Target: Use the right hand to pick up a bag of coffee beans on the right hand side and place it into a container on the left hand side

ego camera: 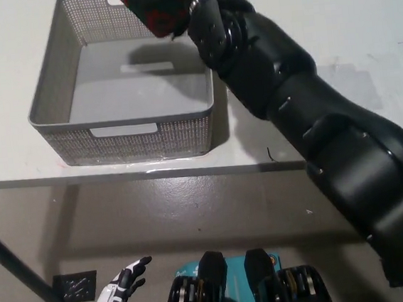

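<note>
My black right hand [173,0] reaches across from the right and hangs over the far side of the grey mesh container [53,94]. It is shut on a dark bag of coffee beans [152,13] with red markings, held above the container's floor. The bag is mostly covered by the hand. The container stands on the left part of the white table [363,50] and nothing shows on its floor. My white left hand [122,287] rests low at the bottom left, below the table edge, with its fingers apart.
The table's front edge [189,170] runs across the middle of the view, with grey floor below it. A dark table leg [13,269] slants at the lower left. A greyish patch [355,82] marks the table on the right.
</note>
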